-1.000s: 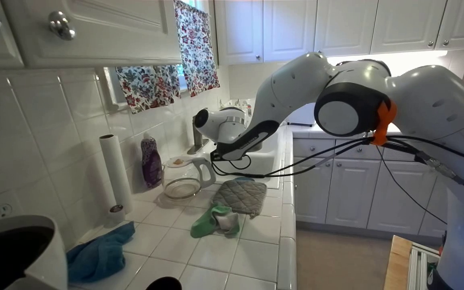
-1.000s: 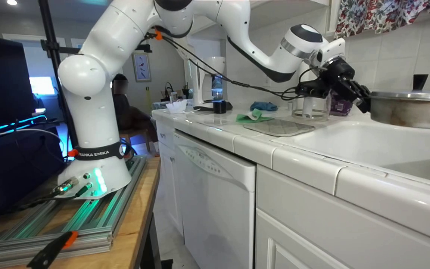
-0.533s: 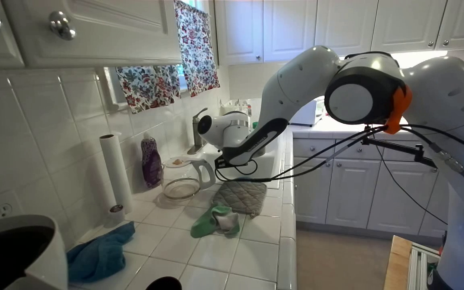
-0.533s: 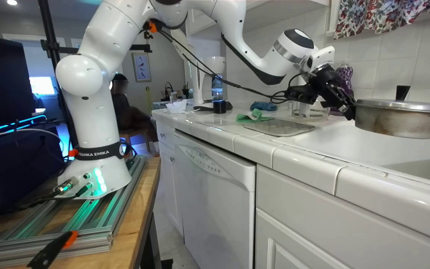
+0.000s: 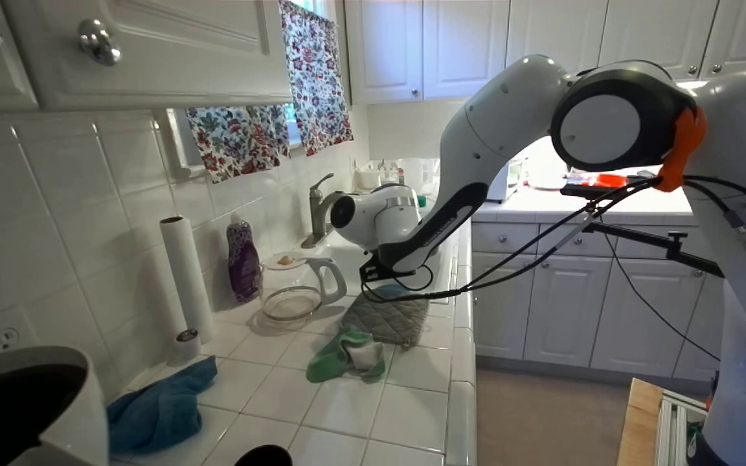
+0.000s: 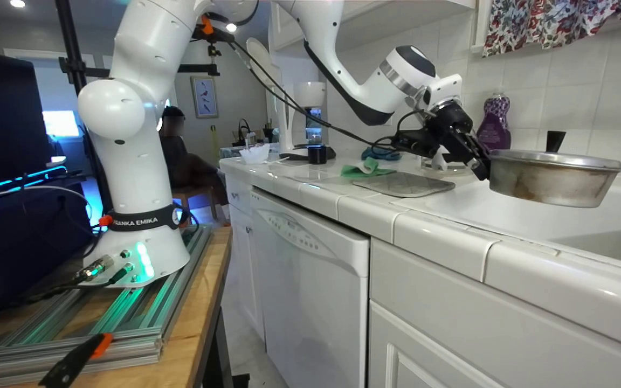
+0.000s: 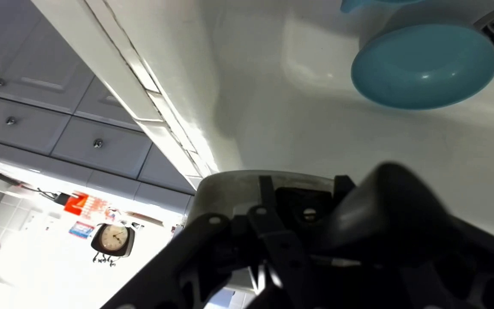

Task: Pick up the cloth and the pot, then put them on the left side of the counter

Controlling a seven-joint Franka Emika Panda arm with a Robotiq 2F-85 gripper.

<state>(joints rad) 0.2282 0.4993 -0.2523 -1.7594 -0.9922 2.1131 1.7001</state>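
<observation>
The silvery metal pot (image 6: 550, 182) hangs over the sink, roughly level, with a lid and a dark knob on top. My gripper (image 6: 481, 168) is shut on its dark handle. In the wrist view the blurred handle (image 7: 395, 206) juts toward the camera from between the fingers, and the pot's wall (image 7: 230, 189) shows behind them. The arm hides most of the pot in an exterior view. The green and greyish-white cloth (image 5: 347, 355) lies crumpled on the white tiled counter (image 5: 347, 408), away from the gripper; in an exterior view the cloth (image 6: 367, 168) sits well behind it.
A grey quilted mat (image 5: 389, 317) lies beside the cloth. Along the wall stand a glass carafe (image 5: 295, 288), a purple bottle (image 5: 243, 259) and a paper-towel roll (image 5: 185, 278). A teal-blue cloth (image 5: 159, 408) lies nearer. The sink (image 7: 315, 128) holds a teal bowl (image 7: 425, 66).
The gripper and pot have moved together, away from the wall and toward the counter's front edge, shifting left in an exterior view. The grip on the handle stays the same. The cloth has not moved.
</observation>
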